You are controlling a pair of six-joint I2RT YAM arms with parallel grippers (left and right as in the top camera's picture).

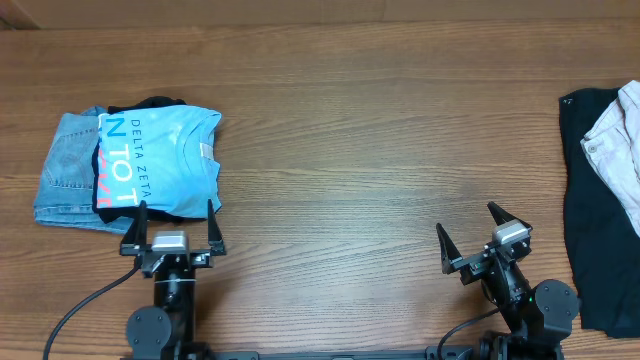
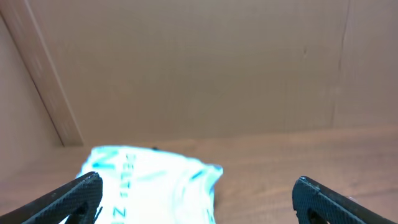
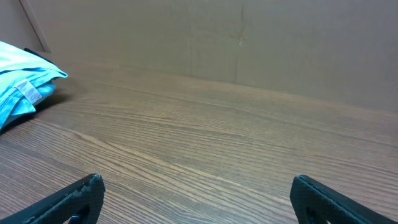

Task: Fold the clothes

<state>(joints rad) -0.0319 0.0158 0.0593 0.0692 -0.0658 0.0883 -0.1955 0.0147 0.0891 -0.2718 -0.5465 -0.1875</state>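
Observation:
The light blue T-shirt [image 1: 158, 160] lies folded on top of a stack at the table's left, its "DELTA ZETA" print facing up. It also shows in the left wrist view [image 2: 155, 183], and its edge shows in the right wrist view [image 3: 22, 84]. My left gripper [image 1: 172, 225] is open and empty, just in front of the shirt. My right gripper [image 1: 482, 238] is open and empty over bare wood at the front right.
Under the shirt lie a black garment [image 1: 155, 104] and folded blue jeans [image 1: 62, 165]. At the right edge a black garment [image 1: 595, 200] and a whitish garment [image 1: 618, 140] lie unfolded. A cardboard wall [image 2: 199, 68] stands behind the table.

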